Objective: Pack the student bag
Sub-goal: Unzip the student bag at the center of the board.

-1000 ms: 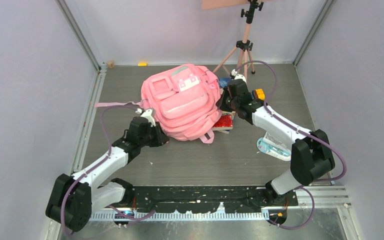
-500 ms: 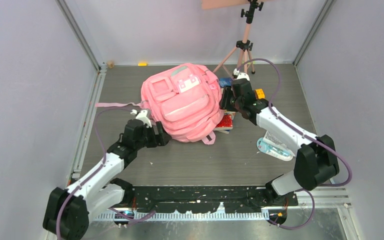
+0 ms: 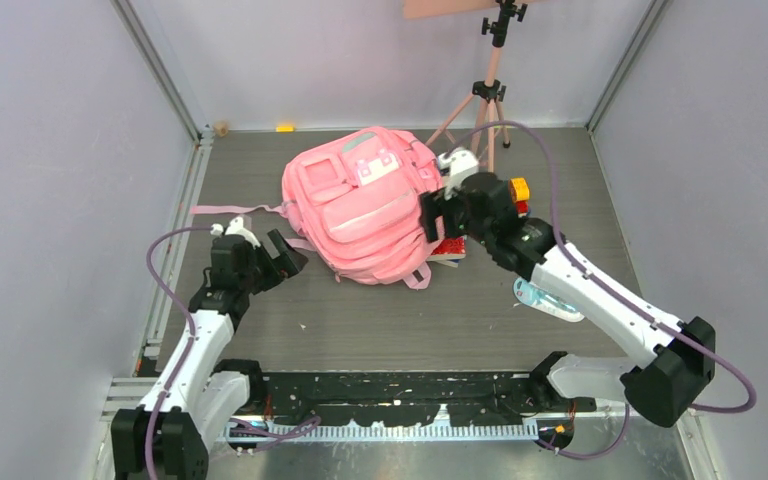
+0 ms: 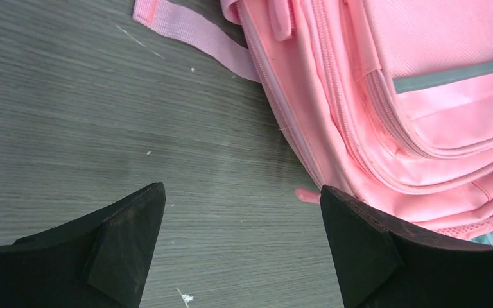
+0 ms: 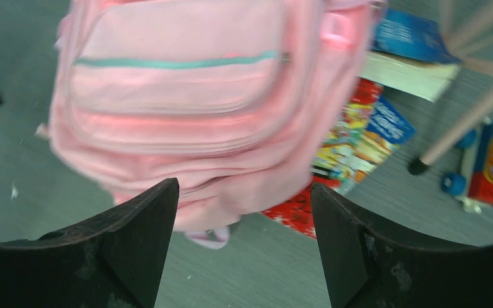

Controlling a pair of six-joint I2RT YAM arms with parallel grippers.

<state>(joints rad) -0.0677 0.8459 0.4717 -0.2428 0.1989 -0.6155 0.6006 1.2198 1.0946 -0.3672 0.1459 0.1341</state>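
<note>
Student bag lies plump and pink, front zip pockets facing up.

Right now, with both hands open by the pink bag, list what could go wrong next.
1. The loose strap lies on the table near the left hand; it may snag and drag the student bag.
2. The right hand hovers over the bag beside the books; a push could scatter them.
3. The tripod stands close behind the right arm; a swing might hit it.

Student bag: soft matt pink cloth. Table beneath me: matt grey wood-grain. Book, bag's 4 o'clock: glossy printed paper.
</note>
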